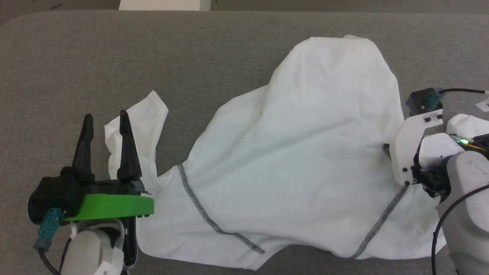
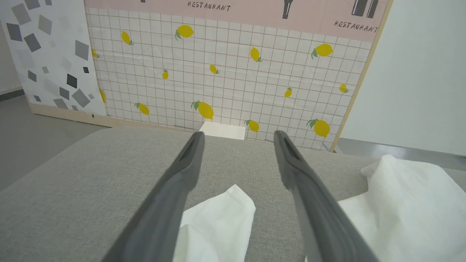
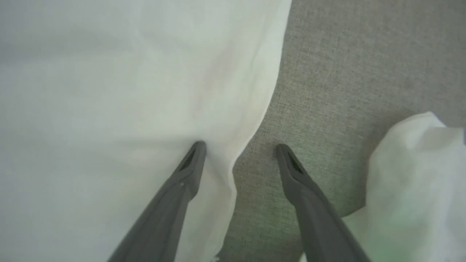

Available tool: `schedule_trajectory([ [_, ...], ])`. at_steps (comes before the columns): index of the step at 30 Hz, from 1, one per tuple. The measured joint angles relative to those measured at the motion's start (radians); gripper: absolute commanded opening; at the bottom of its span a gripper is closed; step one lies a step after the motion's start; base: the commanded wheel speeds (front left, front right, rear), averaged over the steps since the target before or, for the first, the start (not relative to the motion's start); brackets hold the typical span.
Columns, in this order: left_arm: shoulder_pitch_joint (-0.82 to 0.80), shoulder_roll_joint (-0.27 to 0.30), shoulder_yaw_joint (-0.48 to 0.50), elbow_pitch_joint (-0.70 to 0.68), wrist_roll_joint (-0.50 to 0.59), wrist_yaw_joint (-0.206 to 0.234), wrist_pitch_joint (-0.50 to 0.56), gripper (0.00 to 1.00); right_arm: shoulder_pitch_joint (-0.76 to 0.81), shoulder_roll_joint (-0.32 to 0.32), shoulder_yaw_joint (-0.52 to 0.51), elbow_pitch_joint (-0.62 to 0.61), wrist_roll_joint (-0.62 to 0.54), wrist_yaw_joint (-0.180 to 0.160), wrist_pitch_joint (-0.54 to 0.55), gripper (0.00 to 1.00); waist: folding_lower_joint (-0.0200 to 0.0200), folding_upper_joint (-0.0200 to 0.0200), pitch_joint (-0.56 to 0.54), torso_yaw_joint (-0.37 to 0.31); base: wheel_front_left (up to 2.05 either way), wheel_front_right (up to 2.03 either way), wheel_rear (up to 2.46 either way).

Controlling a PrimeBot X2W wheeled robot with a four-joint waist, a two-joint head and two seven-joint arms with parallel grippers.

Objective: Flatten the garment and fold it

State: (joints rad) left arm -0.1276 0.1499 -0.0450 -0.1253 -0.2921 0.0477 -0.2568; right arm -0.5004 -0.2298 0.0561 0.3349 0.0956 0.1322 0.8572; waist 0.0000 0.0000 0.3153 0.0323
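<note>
The white garment (image 1: 305, 152) lies spread and wrinkled on the grey padded table (image 1: 76, 57), with dark zigzag seams (image 1: 214, 225) near its front edge. One sleeve (image 1: 137, 122) reaches left. My left gripper (image 1: 106, 118) hovers open over that sleeve; in the left wrist view the sleeve (image 2: 218, 218) lies below the open left gripper (image 2: 239, 135). My right gripper (image 3: 240, 147) is open and points down astride the garment's right edge (image 3: 255, 120), one finger (image 3: 189, 167) on cloth, the other over bare table. Its white wrist mount (image 1: 410, 147) stands at the garment's right side.
A rigid white box (image 1: 164, 4) sits beyond the table's far edge, also seen as the box (image 2: 222, 130) before a lemon-patterned panel (image 2: 225, 72). A second bunch of white cloth (image 3: 411, 174) lies right of the right gripper. A black cable (image 1: 462, 91) runs at the right.
</note>
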Motion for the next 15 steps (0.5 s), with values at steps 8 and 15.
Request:
schedule_trajectory([
  [8, -0.008, -0.055, 0.037, 0.014, 0.02, -0.058, 0.0, 1.0, -0.073, -0.069, 0.026, -0.003, 0.05, 0.0, 0.033, 0.0, -0.0001, 0.0, 0.053, 0.056, 0.0, 0.0, 0.0],
  [15, -0.049, -0.082, 0.047, 0.015, 0.033, -0.097, 0.0, 1.0, -0.23, -0.087, 0.009, 0.033, 0.012, 0.0, -0.052, 0.0, 0.0001, 0.0, 0.11, 0.09, 0.0, 0.0, 0.0],
])
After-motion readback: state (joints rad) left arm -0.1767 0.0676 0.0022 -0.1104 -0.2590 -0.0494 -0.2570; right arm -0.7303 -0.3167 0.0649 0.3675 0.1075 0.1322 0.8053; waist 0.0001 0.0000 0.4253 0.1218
